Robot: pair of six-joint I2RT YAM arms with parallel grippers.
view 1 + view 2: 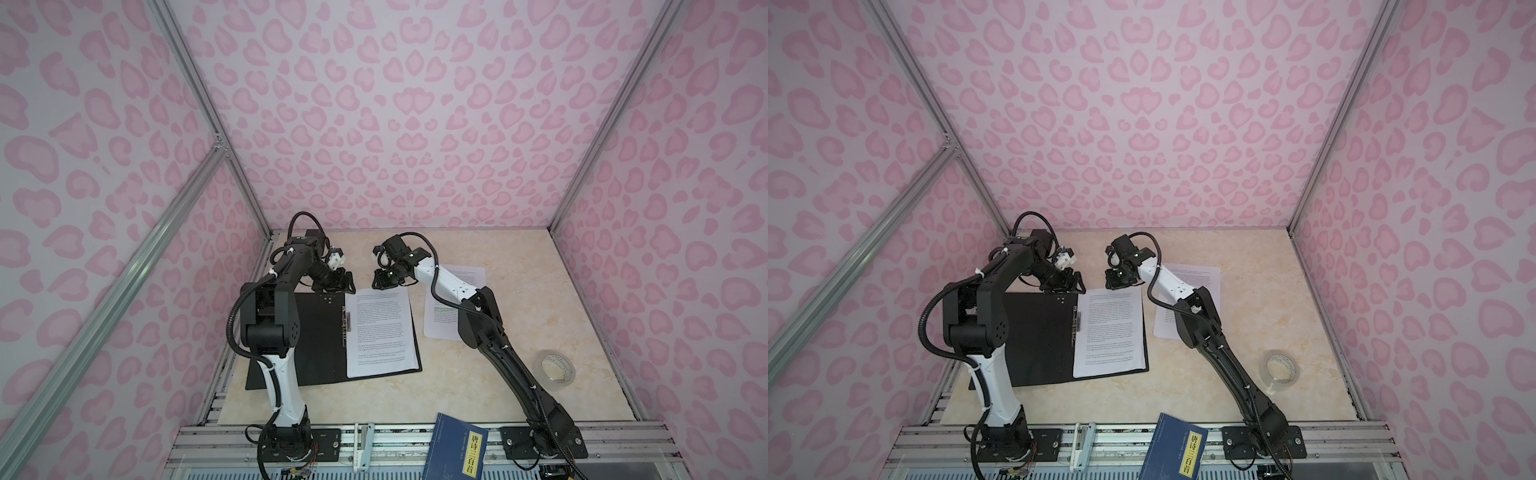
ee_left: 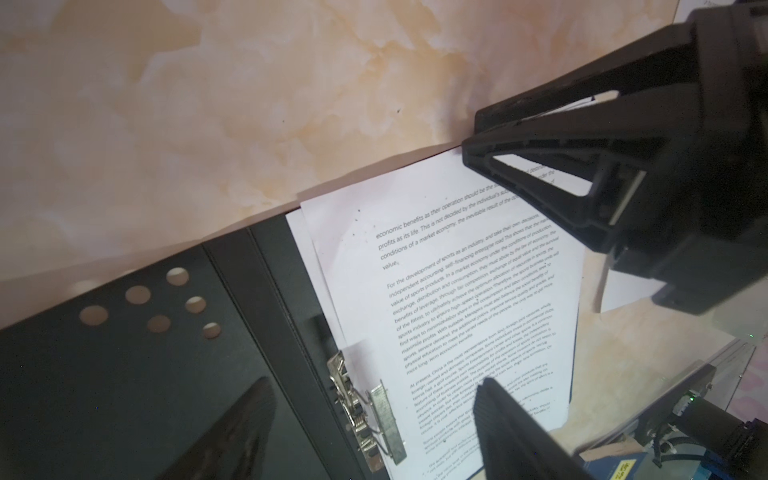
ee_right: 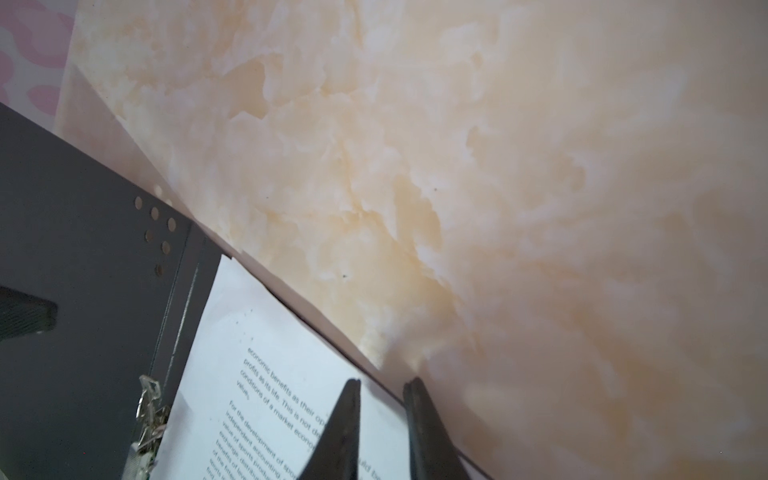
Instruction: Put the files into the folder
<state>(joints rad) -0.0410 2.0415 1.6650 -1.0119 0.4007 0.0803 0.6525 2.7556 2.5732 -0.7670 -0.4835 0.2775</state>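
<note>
The folder (image 1: 316,332) (image 1: 1038,332) lies open on the table, black inside up, with a metal clip (image 2: 370,415) along its spine. White printed files (image 1: 380,332) (image 1: 1111,332) (image 2: 436,270) (image 3: 232,353) rest on its right half. Another sheet (image 1: 440,328) (image 1: 1167,320) lies on the table to the right, partly under the right arm. My left gripper (image 1: 336,286) (image 2: 374,415) hangs open above the folder's far edge, near the clip. My right gripper (image 1: 382,284) (image 3: 382,384) sits at the far edge of the sheets in the folder. A narrow gap shows between its fingers, and nothing is held.
A roll of clear tape (image 1: 555,370) (image 1: 1279,370) stands at the right of the table. A blue book with a yellow label (image 1: 455,446) (image 1: 1173,446) lies across the front rail. Pink patterned walls close in the back and both sides.
</note>
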